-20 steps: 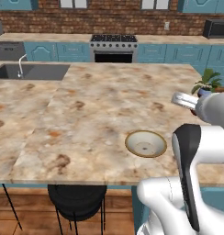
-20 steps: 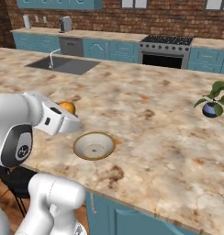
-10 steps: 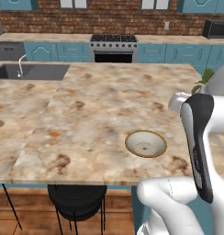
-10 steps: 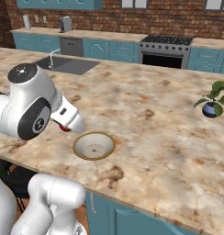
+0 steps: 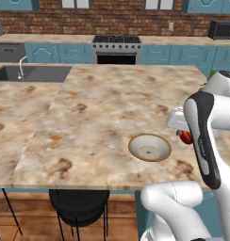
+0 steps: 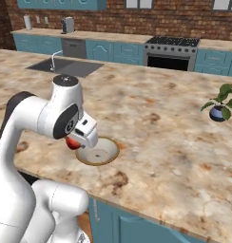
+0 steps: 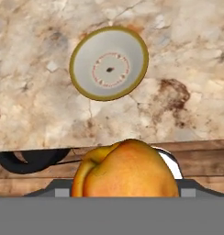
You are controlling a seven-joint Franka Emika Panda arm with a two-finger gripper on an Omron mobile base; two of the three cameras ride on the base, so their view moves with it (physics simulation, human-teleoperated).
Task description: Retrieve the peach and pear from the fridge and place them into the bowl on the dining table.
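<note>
Already our gripper is clamped on 1 round fruit, likely light, smooth, bruisable, so we squeeze its middle gently.

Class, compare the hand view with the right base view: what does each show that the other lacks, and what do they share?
Hand view: a close look at the yellow-orange skin of the peach, and a near top-down look into the bowl, with its ring mark. Right base view: the arm, the gripper shut on the fruit near the bowl, plus the sink, stove and potted plant. Both: the peach, the empty bowl and the marbled dining table.
</note>
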